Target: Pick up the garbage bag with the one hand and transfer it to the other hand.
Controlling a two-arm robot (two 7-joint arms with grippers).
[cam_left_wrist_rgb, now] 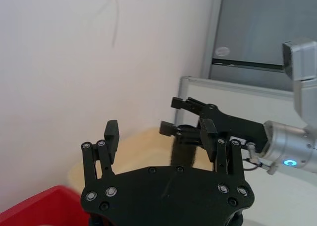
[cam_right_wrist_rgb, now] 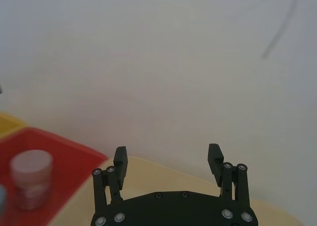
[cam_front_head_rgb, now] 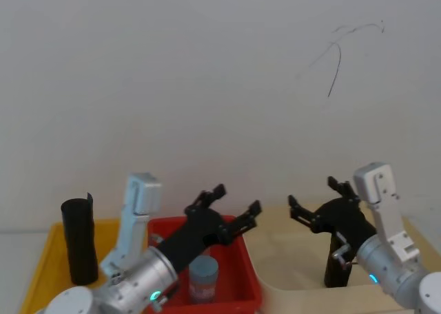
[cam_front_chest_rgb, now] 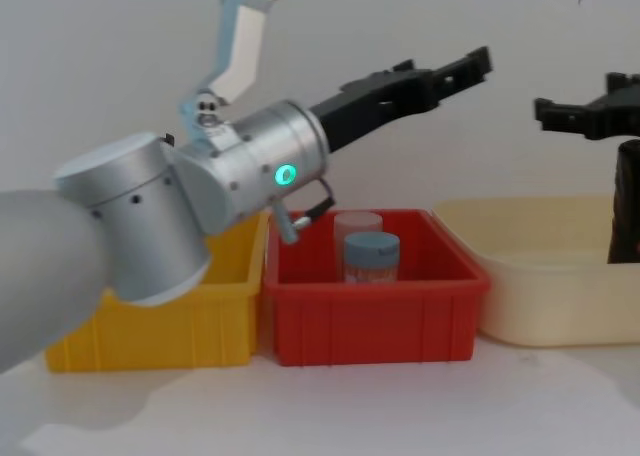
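One black garbage bag roll stands upright in the yellow bin. A second like black roll stands in the cream bin, below and just behind my right gripper. My left gripper is open and empty, raised above the red bin and pointing right. My right gripper is open and empty too, facing the left one across a small gap.
The red bin holds a blue-lidded jar and a clear jar behind it. The yellow bin, red bin and cream bin stand in a row before a white wall.
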